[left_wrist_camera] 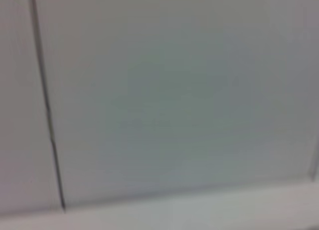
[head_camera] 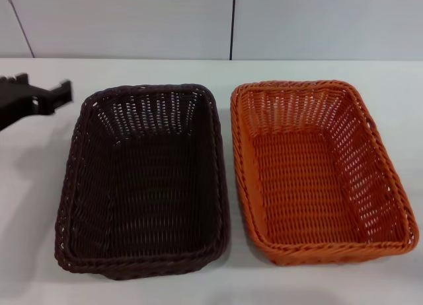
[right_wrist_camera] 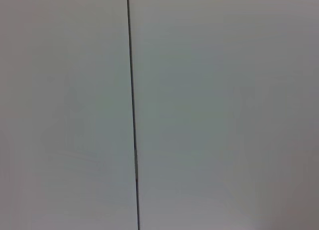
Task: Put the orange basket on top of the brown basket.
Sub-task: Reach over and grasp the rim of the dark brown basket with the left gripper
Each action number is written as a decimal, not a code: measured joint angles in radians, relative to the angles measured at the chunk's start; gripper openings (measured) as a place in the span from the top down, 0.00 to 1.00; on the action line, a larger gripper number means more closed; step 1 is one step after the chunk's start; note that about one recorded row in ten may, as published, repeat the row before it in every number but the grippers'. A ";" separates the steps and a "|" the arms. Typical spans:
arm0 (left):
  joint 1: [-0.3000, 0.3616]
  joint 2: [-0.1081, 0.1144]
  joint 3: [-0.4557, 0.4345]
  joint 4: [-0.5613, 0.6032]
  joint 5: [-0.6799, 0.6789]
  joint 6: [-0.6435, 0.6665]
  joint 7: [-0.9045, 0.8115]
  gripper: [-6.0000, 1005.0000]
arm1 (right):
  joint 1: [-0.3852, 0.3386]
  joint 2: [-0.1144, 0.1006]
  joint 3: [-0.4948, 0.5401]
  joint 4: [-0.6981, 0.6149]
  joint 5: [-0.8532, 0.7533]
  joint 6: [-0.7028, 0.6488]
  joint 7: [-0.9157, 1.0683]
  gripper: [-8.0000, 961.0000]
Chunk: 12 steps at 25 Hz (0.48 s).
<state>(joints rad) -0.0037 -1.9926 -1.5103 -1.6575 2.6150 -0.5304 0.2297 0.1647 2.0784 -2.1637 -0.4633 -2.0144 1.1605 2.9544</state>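
Nothing is grasped yet — the left gripper (head_camera: 49, 97), its fingers apart and empty, hovers just beside the brown basket (head_camera: 142, 183), the orange basket (head_camera: 317, 173) beyond that, so the next move is probably a reach to its rim.

No readable text or labels anywhere.
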 joint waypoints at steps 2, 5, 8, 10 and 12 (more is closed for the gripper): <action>-0.009 -0.057 -0.068 -0.062 0.000 -0.170 0.069 0.30 | 0.003 0.000 0.000 0.000 0.000 -0.010 0.000 0.20; -0.032 -0.069 -0.081 -0.105 -0.001 -0.328 0.079 0.26 | 0.008 -0.001 -0.002 0.001 0.000 -0.023 0.000 0.20; -0.042 -0.068 -0.061 -0.110 0.005 -0.369 0.051 0.21 | 0.008 -0.001 0.000 0.003 0.000 -0.022 0.000 0.20; -0.041 -0.069 -0.059 -0.110 0.006 -0.374 0.049 0.19 | 0.006 -0.001 -0.001 0.001 0.000 -0.019 0.000 0.20; -0.041 -0.069 -0.056 -0.103 0.007 -0.390 0.042 0.19 | 0.004 -0.001 0.001 0.001 0.000 -0.019 0.000 0.20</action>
<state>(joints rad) -0.0443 -2.0614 -1.5663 -1.7602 2.6219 -0.9206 0.2722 0.1688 2.0774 -2.1622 -0.4621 -2.0140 1.1417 2.9544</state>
